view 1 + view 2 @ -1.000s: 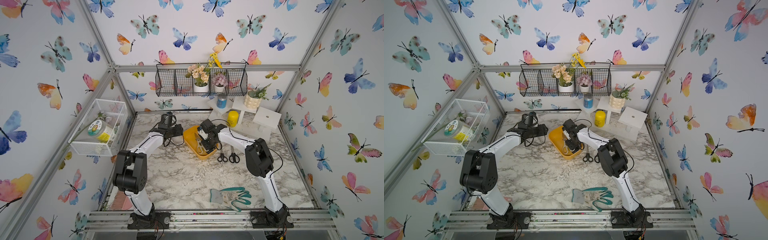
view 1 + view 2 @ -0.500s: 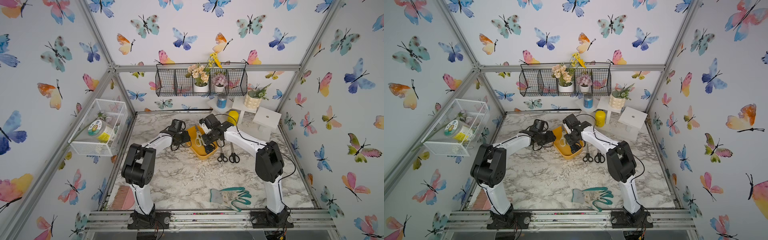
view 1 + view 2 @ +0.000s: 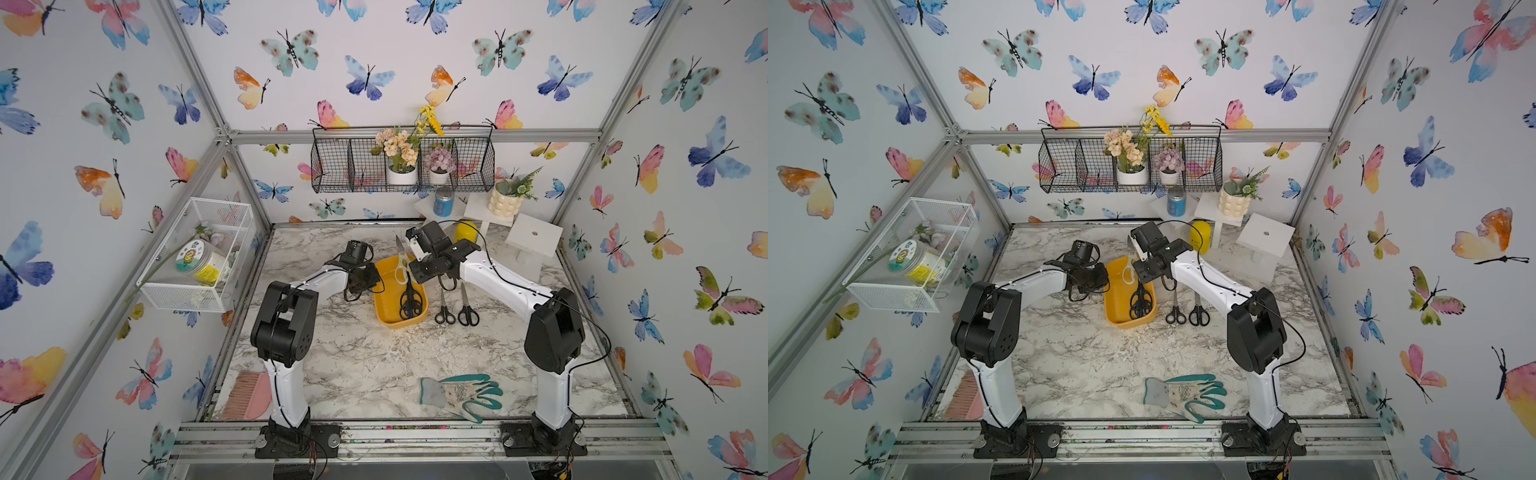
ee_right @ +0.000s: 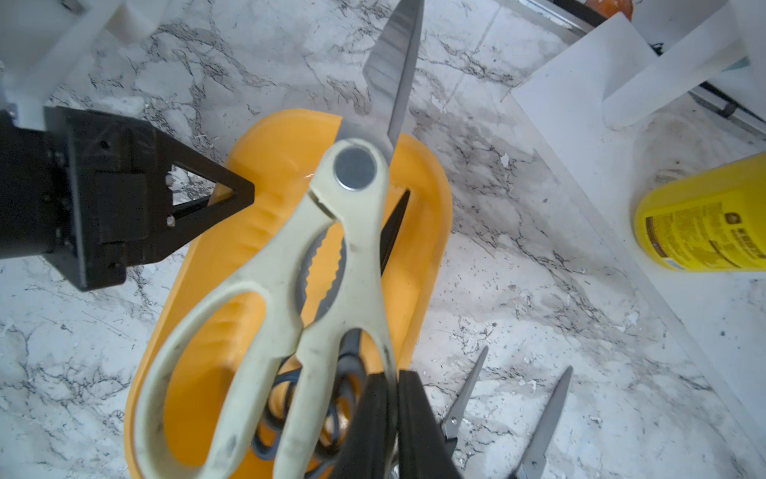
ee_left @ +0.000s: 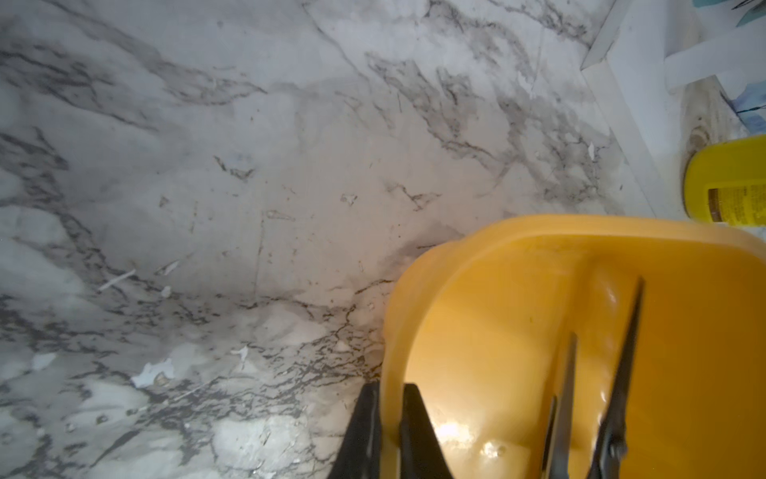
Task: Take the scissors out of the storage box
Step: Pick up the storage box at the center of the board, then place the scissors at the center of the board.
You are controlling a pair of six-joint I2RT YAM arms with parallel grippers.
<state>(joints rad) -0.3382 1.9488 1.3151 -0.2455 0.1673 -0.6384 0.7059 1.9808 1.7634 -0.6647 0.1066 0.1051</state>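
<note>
In both top views the storage box (image 3: 388, 309) sits on the counter (image 3: 353, 374), with black scissors (image 3: 410, 300) inside and two pairs (image 3: 445, 316) lying beside it.

Left wrist view: the left gripper (image 5: 389, 431) pinches the box wall. Hold the box down firmly.

Right wrist view: the right gripper (image 4: 393, 414) is clamped on the handle of the cream shears (image 4: 360, 215). Lift straight up, clearing the black handles beneath.

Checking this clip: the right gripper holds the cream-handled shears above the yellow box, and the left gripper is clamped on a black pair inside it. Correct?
Not quite. The left gripper is clamped on the wall of the storage box itself, pinched between its fingers; the left wrist view shows it. The right gripper does hold the cream-handled shears above the box.
</note>
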